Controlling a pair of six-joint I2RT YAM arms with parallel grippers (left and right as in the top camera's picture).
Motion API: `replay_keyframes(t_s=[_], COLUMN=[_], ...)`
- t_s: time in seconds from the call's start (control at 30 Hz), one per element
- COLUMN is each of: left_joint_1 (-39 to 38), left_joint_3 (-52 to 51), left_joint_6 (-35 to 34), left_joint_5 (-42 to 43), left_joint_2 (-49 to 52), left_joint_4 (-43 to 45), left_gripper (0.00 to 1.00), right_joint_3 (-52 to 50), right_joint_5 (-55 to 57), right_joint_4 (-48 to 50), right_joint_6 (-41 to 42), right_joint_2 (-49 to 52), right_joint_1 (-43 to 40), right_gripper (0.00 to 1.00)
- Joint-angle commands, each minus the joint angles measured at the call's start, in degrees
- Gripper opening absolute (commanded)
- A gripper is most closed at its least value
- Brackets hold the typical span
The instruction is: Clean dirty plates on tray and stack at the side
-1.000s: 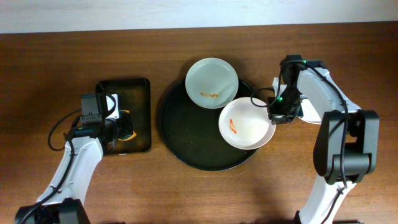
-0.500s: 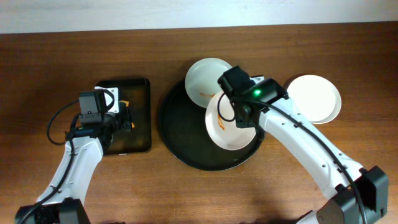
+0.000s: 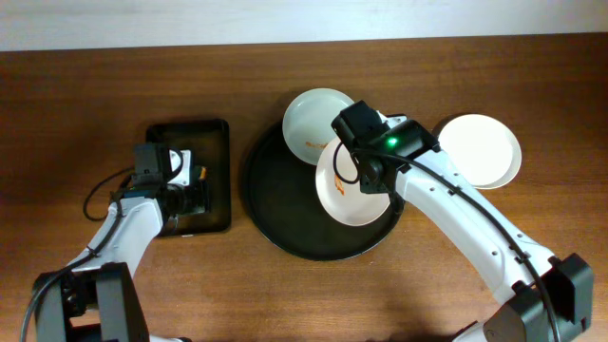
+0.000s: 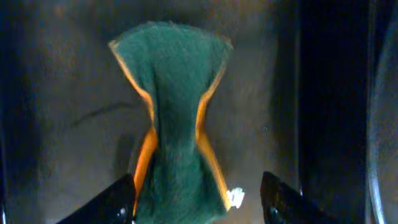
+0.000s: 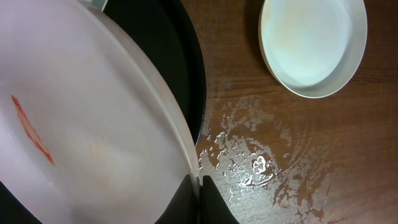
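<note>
Wet brown table (image 3: 95, 76) by the round tray (image 3: 275, 228) mid-table looks slippery; right claw (image 5: 199, 190) pinches only the rim of the smeared plate (image 5: 93, 124) tipped over it, so it may slide out; left claw (image 4: 199, 202) stands apart around the green sponge (image 4: 177, 124), holding nothing.

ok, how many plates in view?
3. A smeared plate at the round tray's far edge; a second smeared plate over the tray, rim pinched in the right jaws; a clean plate on the table right of it. None look hidden.

One plate (image 3: 480, 147) right of tray (image 3: 271, 195)
</note>
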Motion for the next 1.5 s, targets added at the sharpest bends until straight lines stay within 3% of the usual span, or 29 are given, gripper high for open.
replay_keyframes(t_s=[0.0, 0.1, 0.2, 0.23, 0.33, 0.37, 0.4, 0.43, 0.47, 0.8, 0.97, 1.03, 1.13, 1.17, 1.2, 1.27, 1.3, 1.37, 1.43, 1.47], left_joint_1=[0.2, 0.2, 0.2, 0.2, 0.2, 0.2, 0.2, 0.2, 0.2, 0.2, 0.2, 0.2, 0.22, 0.2, 0.2, 0.2, 0.2, 0.2, 0.2, 0.2], left_joint_3=[-0.33, -0.55, -0.24, 0.39, 4.42, 5.18, 5.42, 5.44, 5.57, 5.57, 5.57, 5.57, 5.79, 5.81, 5.81, 5.81, 5.81, 5.79, 5.77, 5.73], left_joint_6=[0.46, 0.46, 0.46, 0.46, 0.22, 0.22, 0.22, 0.22, 0.22, 0.24, 0.24, 0.24, 0.24, 0.24, 0.24, 0.24, 0.24, 0.24, 0.24, 0.24], left_joint_5=[-4.35, -4.07, -4.09, -4.09, -4.07, -4.07, -4.04, -4.04, -3.8, -3.23, -3.23, -3.23, -3.23, -3.19, -2.99, -3.02, -3.02, -3.02, -3.02, -3.02], left_joint_2=[1.73, 6.23, 6.71, 6.34, 2.75, 1.7, 0.68, -0.11, -0.26, 5.49, 9.4, 9.4, 9.14, 8.68, 8.15, 7.96, 7.96, 7.98, 7.98, 7.98], left_joint_4=[-0.26, 1.46, 1.81, 1.42, -2.78, -4.28, -5.33, -5.4, -4.35, 6.49, 9.38, 11.23, 10.99, 10.4, 9.49, 6.54, 4.52, 1.92, 1.4, 1.36], left_gripper=[0.56, 0.46, 0.06, 0.01, 0.02, 0.3, 0.7, 0.82, 0.84, 0.8, 0.37, 0.01, 0.01, 0.06, 0.49, 0.82, 0.85, 0.83, 0.53, 0.32], right_joint_3=[-0.26, -0.26, -0.26, -0.26, -0.26, -0.26, -0.26, -0.26, -0.24, -0.26, -0.26, -0.24, -0.26, -0.26, -0.26, -0.26, -0.26, -0.35, -0.39, -0.59], right_joint_5=[1.55, 1.6, 1.77, 1.79, 1.81, 1.79, 1.79, 1.79, 1.79, 1.79, 1.79, 1.79, 1.84, 2.05, 2.05, 1.99, 1.97, 1.97, 1.97, 1.97], right_joint_4=[-0.17, -0.39, -0.37, -0.37, -0.37, -0.37, -0.37, -0.35, -0.35, -0.35, -0.35, -0.37, -0.37, -0.37, -0.37, -0.72, -1.09, -1.46, -1.44, -1.33], right_joint_6=[0.68, 0.68, 0.68, 0.68, 0.68, 0.68, 0.68, 0.68, 0.68, 0.68, 0.68, 0.66, 0.63, 0.46, 0.22, 0.22, 0.26, 0.26, 0.31, 0.33], right_joint_2=[-0.46, -0.46, -0.46, -0.46, -0.46, -0.46, -0.46, -0.46, -0.46, -0.46, -0.46, -0.46, -0.46, -0.46, -0.46, -0.46, -0.46, -0.46, -0.44, -0.44], right_joint_1=[0.04, 0.04, 0.04, 0.04, 0.02, 0.04, 0.04, 0.04, 0.04, 0.04, 0.04, 0.04, 0.02, 0.02, 0.04, 0.04, 0.04, 0.04, 0.04, 0.04], right_gripper=[0.04, 0.04, 0.04, 0.04, 0.04, 0.04, 0.04, 0.04, 0.04, 0.04, 0.04, 0.04, 0.04, 0.04, 0.04, 0.04, 0.04, 0.04, 0.04, 0.04])
